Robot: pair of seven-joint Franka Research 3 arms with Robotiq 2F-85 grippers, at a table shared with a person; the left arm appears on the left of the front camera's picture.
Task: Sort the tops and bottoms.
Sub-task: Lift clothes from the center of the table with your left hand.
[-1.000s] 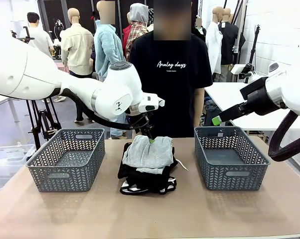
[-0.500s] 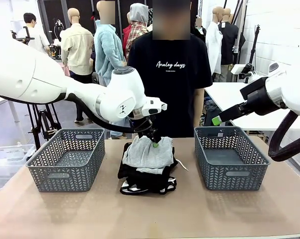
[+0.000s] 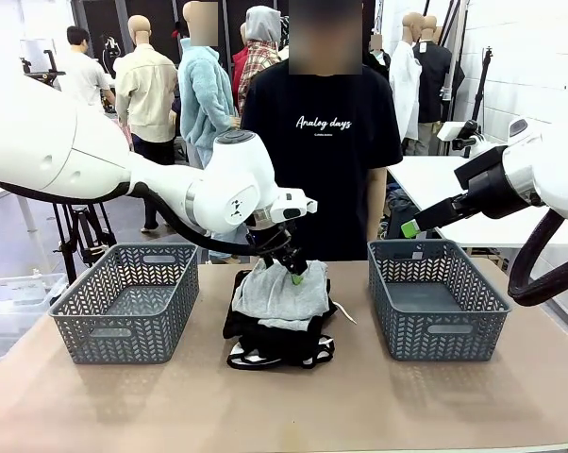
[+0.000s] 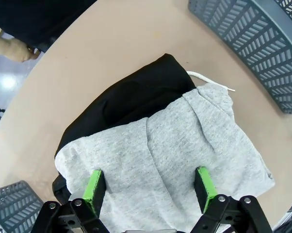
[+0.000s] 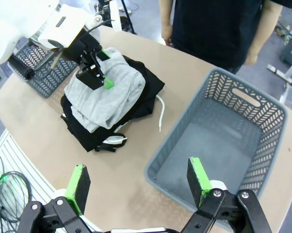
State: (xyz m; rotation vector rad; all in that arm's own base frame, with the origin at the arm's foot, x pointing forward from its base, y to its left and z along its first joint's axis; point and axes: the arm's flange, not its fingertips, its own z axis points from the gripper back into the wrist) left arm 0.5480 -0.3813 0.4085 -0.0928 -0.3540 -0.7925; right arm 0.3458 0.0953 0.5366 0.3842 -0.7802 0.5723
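Note:
A pile of clothes lies at the table's middle. On it sits the light grey top, over black bottoms and white shorts with black piping. A white drawstring trails from the pile. My left gripper is down at the far edge of the grey top. It is open, and its green pads straddle the fabric. High at the right, my right gripper hangs open and holds nothing, above the near corner of the right basket.
One grey basket stands left of the pile and another right of it; nothing lies in either. A person in a black T-shirt stands at the far side of the table, right behind the pile.
My left gripper has shifted a little right and down onto the grey top's far edge. The right arm has not moved.

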